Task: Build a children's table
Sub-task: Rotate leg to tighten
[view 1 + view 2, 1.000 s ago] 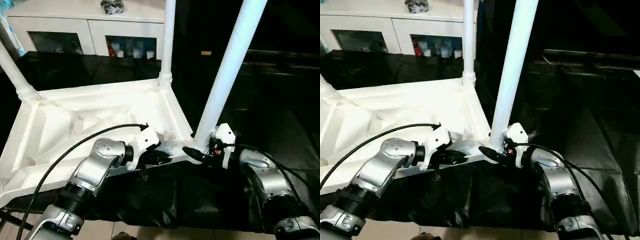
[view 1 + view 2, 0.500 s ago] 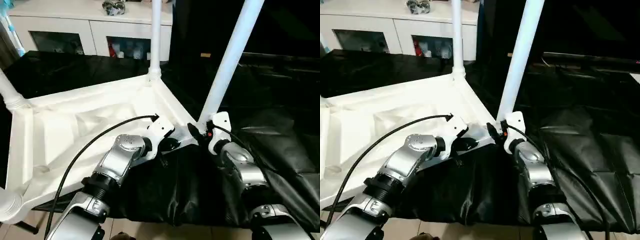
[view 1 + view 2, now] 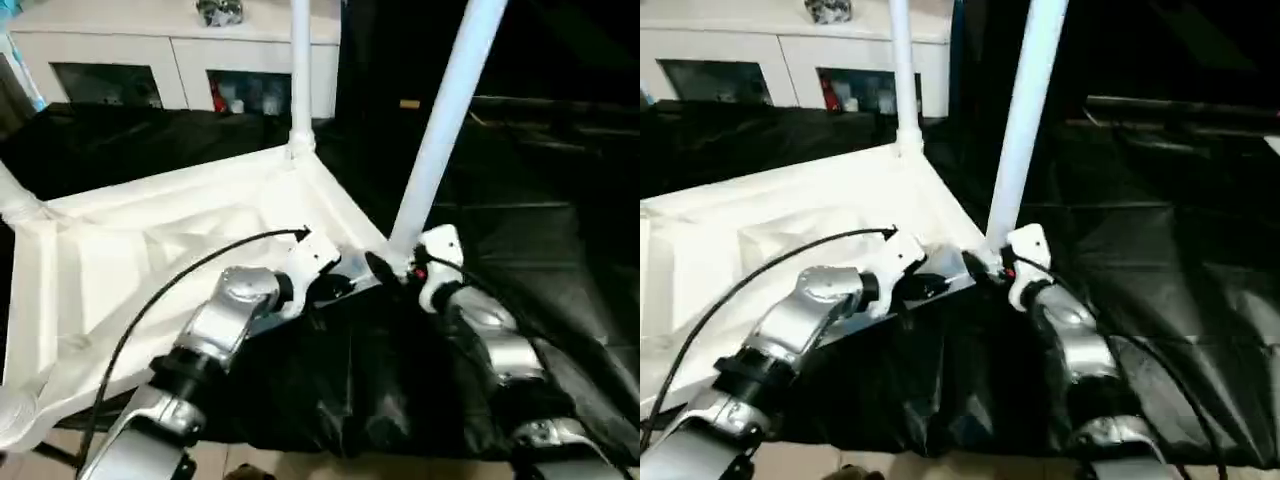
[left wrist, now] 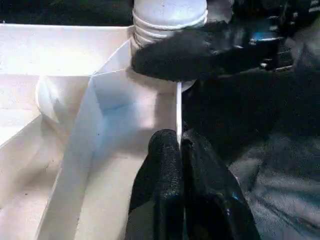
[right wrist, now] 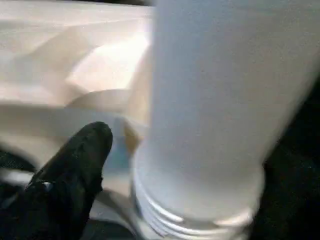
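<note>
Table [image 3: 150, 250]: white, upside down on a black-covered counter [image 3: 560, 250]; underside with raised rim faces up.
Legs: three show standing up from corner sockets. Near leg [image 3: 445, 110] rises from the corner closest to the claws; far leg [image 3: 299, 70] stands at the back corner; a third [image 3: 12, 195] at the left edge of the head view.
Left claw [image 4: 179, 150]: fingers together, clamped on the thin rim of the table just beside the near corner socket.
Right claw [image 3: 385, 268]: at the foot of the near leg, by its ribbed collar [image 5: 195, 210]. One black finger [image 5: 75, 165] shows beside the leg, apart from it; the other is hidden behind the leg. It does not grip the leg.
Arms: both silver forearms reach in from below, meeting at the near corner.
Background: white cabinet [image 3: 170, 50] with glass doors behind the counter.
</note>
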Motion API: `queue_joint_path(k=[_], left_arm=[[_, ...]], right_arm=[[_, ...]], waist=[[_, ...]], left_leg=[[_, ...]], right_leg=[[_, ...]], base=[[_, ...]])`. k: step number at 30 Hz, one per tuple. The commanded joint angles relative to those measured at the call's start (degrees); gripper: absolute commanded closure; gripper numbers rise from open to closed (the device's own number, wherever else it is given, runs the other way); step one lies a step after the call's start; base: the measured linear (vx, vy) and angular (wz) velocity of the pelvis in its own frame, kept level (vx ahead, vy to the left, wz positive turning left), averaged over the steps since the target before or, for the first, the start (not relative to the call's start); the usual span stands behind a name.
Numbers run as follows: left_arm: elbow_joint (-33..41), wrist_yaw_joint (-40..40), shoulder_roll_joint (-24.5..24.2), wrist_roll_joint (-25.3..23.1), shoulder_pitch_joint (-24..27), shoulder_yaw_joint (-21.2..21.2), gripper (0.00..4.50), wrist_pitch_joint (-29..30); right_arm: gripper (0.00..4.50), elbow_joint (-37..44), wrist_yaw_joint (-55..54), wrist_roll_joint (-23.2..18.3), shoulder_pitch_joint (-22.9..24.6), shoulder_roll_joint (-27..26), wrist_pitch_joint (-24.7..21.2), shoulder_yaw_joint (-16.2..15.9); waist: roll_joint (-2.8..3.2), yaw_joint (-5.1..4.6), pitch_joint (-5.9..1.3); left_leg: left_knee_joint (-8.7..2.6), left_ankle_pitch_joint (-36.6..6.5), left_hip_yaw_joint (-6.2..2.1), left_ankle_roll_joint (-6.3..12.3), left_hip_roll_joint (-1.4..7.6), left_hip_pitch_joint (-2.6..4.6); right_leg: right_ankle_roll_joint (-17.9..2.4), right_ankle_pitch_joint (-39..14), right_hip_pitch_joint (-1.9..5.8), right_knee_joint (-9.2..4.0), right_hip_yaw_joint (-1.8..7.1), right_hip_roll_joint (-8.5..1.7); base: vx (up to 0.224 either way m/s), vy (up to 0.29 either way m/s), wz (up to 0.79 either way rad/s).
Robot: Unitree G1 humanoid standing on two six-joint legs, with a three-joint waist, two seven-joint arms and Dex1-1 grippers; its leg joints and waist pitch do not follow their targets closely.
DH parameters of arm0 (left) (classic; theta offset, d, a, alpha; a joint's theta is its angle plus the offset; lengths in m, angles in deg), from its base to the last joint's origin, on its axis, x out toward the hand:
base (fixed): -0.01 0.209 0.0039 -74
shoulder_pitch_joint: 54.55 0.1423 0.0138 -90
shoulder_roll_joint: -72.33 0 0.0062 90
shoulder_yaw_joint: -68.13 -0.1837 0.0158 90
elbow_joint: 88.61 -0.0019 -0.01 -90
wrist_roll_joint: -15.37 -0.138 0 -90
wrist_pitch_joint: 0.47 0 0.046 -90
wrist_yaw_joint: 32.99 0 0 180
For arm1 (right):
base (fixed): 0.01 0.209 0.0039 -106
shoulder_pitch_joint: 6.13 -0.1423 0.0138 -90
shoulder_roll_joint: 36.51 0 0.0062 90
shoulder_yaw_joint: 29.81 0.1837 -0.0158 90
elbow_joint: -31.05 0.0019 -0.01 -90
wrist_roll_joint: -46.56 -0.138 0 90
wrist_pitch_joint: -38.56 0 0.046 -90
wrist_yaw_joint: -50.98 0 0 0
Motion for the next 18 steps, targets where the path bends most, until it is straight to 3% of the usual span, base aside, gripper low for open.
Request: queue_joint_path(k=[1,3,8,11,13,16,18], left_arm=[[1.60,4.46,-0.76,2.52,1.00,-0.43,4.50,-2.10],[2.36,7.19,-1.72,3.25,1.37,-1.02,4.50,-2.36],[3.43,12.57,-4.45,4.17,1.94,-2.28,4.50,-2.80],[3.32,13.36,-4.97,4.23,1.61,-2.27,4.50,-2.78],[3.68,14.43,-5.45,4.52,1.67,-2.36,4.50,-2.59],[4.08,16.30,-6.37,4.92,1.75,-2.66,4.50,-2.35],[3.94,16.69,-6.52,4.98,1.59,-2.80,4.50,-2.32]], right_arm=[[0.05,1.31,4.58,-0.07,1.51,2.17,-0.58,-0.94],[0.05,2.98,8.20,-0.72,2.53,3.96,-1.04,-1.27],[0.05,7.67,19.74,-3.92,4.29,8.67,-4.29,-2.60],[0.05,7.98,22.15,-4.43,4.01,9.93,-5.24,-3.28],[0.32,7.75,23.12,-4.39,3.74,10.44,-5.29,-3.72],[0.32,6.92,24.83,-4.04,2.89,10.92,-5.02,-4.04],[0.58,6.76,25.33,-3.92,2.65,11.00,-4.94,-4.06]], waist=[[-0.31,0.13,-3.19],[-0.60,0.05,-3.28],[-0.75,0.22,-3.17],[-0.81,0.15,-2.99],[-0.80,0.12,-3.03],[-0.78,0.20,-3.15],[-0.79,0.23,-3.19]], left_leg=[[-4.38,-15.33,-2.04,1.45,3.61,1.19],[-4.19,-13.20,-1.90,2.60,3.45,1.01],[-4.12,-12.88,-1.83,3.85,3.75,1.19],[-4.27,-14.50,-1.86,2.87,3.81,1.24],[-4.28,-14.78,-1.92,2.32,3.78,1.24],[-4.11,-13.18,-1.86,2.58,3.72,1.19],[-4.01,-12.32,-1.82,2.94,3.73,1.20]], right_leg=[[-11.48,-11.45,2.06,-4.86,2.39,-3.66],[-12.81,-8.59,2.17,-4.36,2.28,-3.44],[-13.78,-8.76,2.16,-4.27,2.23,-3.39],[-13.84,-11.54,2.01,-4.45,2.24,-3.54],[-13.51,-12.56,2.03,-4.54,2.29,-3.69],[-13.84,-10.48,2.11,-4.27,2.29,-3.64],[-14.29,-8.90,2.13,-4.10,2.26,-3.61]], base=[[0.000,0.000,0.00],[0.000,0.000,0.00],[0.000,0.000,0.00],[0.000,0.000,0.00],[0.000,0.000,0.00],[0.000,0.000,0.00],[0.000,0.000,0.00]])
